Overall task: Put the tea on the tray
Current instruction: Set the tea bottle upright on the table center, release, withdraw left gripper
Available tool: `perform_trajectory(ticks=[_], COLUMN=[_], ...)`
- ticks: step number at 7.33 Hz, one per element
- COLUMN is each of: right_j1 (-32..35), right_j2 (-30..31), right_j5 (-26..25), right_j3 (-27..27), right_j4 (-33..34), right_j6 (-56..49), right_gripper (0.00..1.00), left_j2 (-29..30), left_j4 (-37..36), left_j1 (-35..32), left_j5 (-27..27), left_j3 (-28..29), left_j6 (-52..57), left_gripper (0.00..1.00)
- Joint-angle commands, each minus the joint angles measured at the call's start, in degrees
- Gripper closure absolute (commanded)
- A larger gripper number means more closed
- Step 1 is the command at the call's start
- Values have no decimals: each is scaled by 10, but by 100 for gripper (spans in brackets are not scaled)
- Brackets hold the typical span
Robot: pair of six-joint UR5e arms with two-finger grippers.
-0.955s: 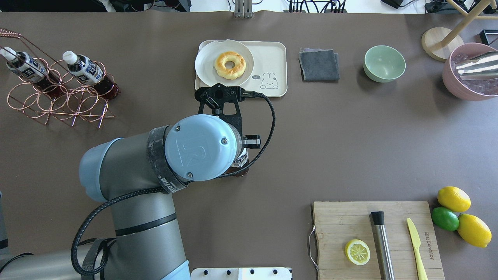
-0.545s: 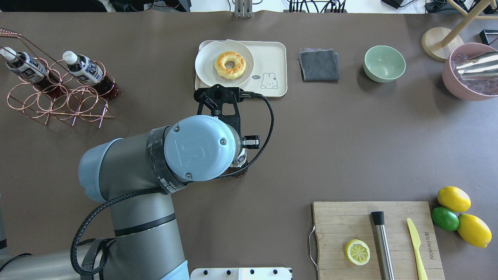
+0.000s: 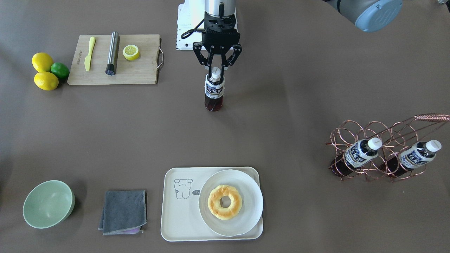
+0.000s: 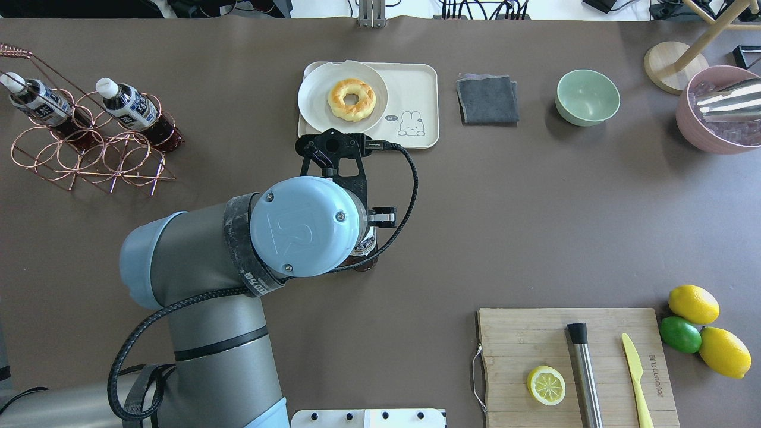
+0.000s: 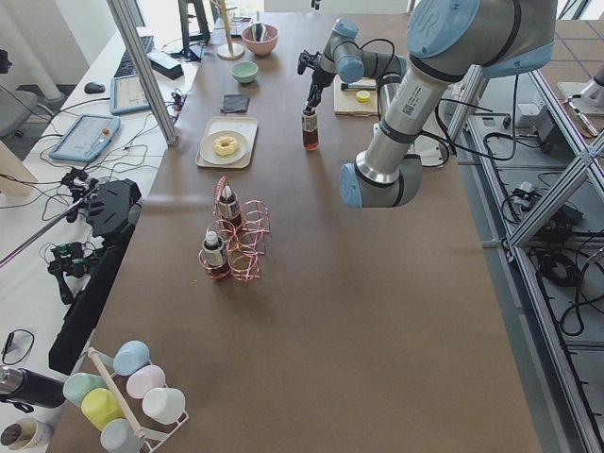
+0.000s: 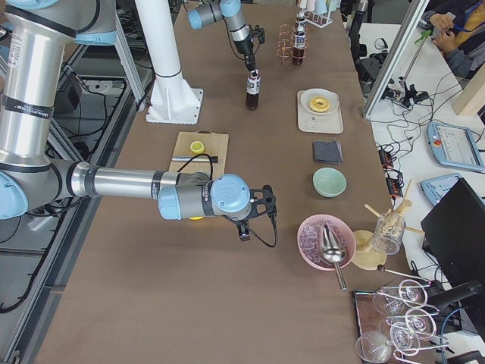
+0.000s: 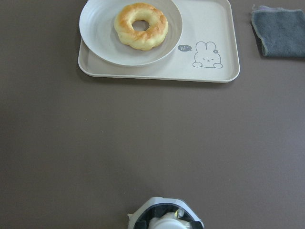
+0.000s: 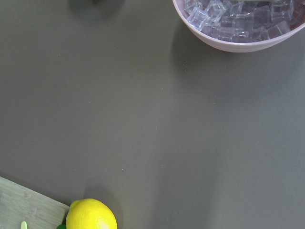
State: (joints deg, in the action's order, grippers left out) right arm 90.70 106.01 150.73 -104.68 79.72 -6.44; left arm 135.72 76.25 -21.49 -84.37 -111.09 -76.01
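Note:
The tea (image 3: 214, 91) is a small bottle of dark liquid with a white cap, upright near the table's middle on the robot's side. My left gripper (image 3: 217, 71) comes down on it at a tilt, fingers shut on its cap and neck. The overhead view shows only the bottle's lower edge (image 4: 366, 249) under my arm. The cap (image 7: 164, 223) sits at the bottom of the left wrist view. The cream tray (image 3: 182, 218) lies beyond it, also in the overhead (image 4: 419, 89) and left wrist (image 7: 209, 28) views. My right gripper (image 6: 246, 230) hovers near the cutting board; I cannot tell whether it is open or shut.
A plate with a doughnut (image 3: 225, 202) fills the tray's half on the robot's left. Two like bottles lie in a copper rack (image 3: 383, 151). A grey cloth (image 3: 123, 211), green bowl (image 3: 47, 203), cutting board (image 3: 116, 59), lemons and lime (image 3: 60, 71) and pink ice bowl (image 4: 716, 110) stand around.
My left arm's elbow has hardly shifted in the overhead view. The bottle and gripper hold nearly the same place.

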Motion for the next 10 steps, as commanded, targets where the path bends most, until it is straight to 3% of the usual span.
perform_trajectory(ticks=[1, 2, 3, 4, 5, 6, 8, 9, 10], right_j1=[0, 0, 0, 0, 0, -1, -28, -51, -98], right_j2=[-1, -1, -1, -4, -6, -17, -66, -96, -128], right_j5=[0, 1, 1, 1, 3, 19, 21, 18, -2], right_j3=[0, -1, -1, -2, -3, -6, -52, -61, -62], right_j4=[1, 1, 0, 0, -1, -1, -4, -12, -24], right_j6=[0, 0, 0, 2, 9, 14, 144, 183, 198], right_gripper=[1, 1, 1, 1, 1, 1, 1, 2, 2], left_j2=[0, 1, 1, 1, 1, 0, -21, -45, -82], left_j4=[0, 0, 0, 0, 0, -1, -1, -1, -1], left_j1=[2, 4, 5, 8, 8, 8, -10, -38, -85], left_j5=[1, 5, 14, 17, 17, 16, 8, -10, -77], left_j3=[0, -1, -2, -5, -7, -12, -49, -67, -82], left_j6=[-1, -5, -18, -19, -19, -18, 3, 49, 92], left_gripper=[86, 62, 26, 13, 4, 4, 4, 4, 4])
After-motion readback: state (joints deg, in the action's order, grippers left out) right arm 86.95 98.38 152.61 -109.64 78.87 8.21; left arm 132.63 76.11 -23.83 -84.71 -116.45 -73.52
